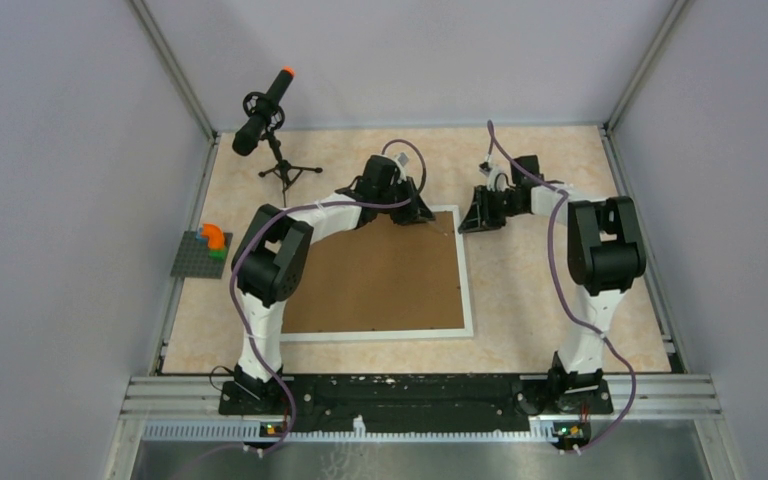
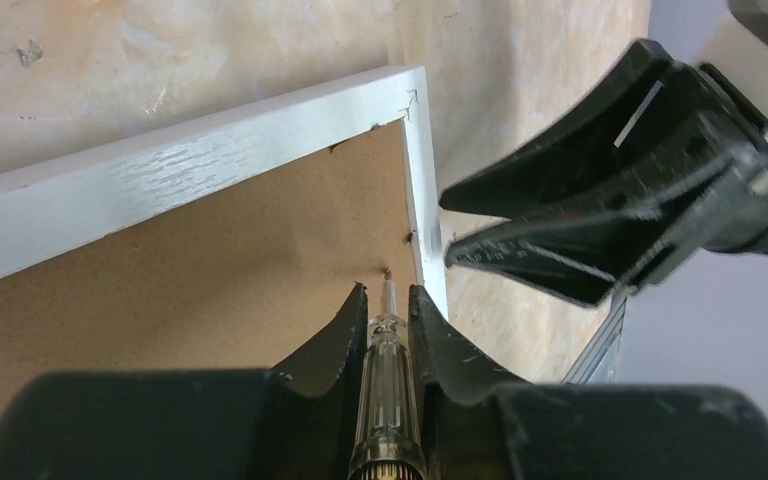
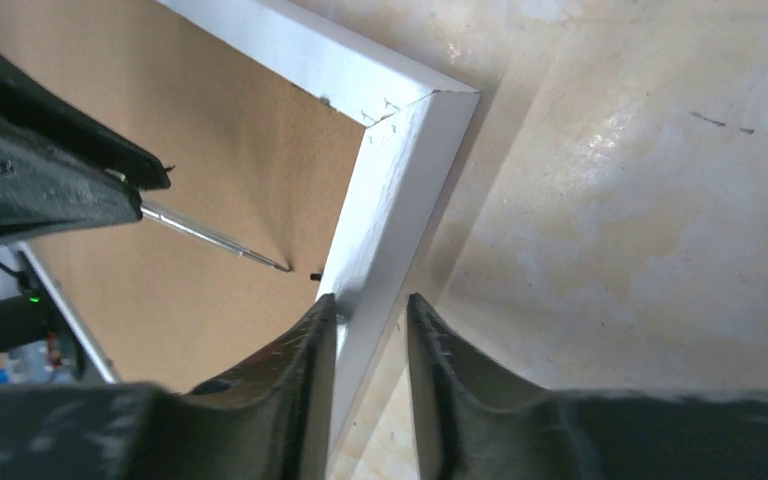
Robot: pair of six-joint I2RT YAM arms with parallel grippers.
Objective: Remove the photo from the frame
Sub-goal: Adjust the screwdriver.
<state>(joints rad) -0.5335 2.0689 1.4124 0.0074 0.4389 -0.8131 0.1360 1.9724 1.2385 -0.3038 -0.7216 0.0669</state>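
**Clerk:** Surface and room?

**Arms:** Item one: table (image 1: 540,280), beige with a marbled pattern. It is closed in by plain grey walls (image 1: 60,200) on three sides, with metal posts at the far corners.

**Clerk:** Contents, from the left?

**Arms:** At the left edge, a grey baseplate (image 1: 188,262) with coloured bricks (image 1: 214,238) stacked on its far corner. Beyond it, a black telescope (image 1: 263,112) with an orange tip, on a small tripod (image 1: 285,172). In the middle, the frame (image 1: 468,290), white and lying face down. Its brown backing board (image 1: 380,275) faces up and covers the photo, which I cannot see.

**Clerk:** Your jaws?

**Arms:** My left gripper (image 2: 388,295) is pinched on a screwdriver (image 2: 388,385) with a clear handle. The tip touches the board just inside the frame's right border, near the far right corner and beside a small dark tab (image 3: 315,275). My right gripper (image 3: 370,302) stands just opposite. Its jaws are partly spread and straddle that same border, one finger over the board and one over the table, not clamped.
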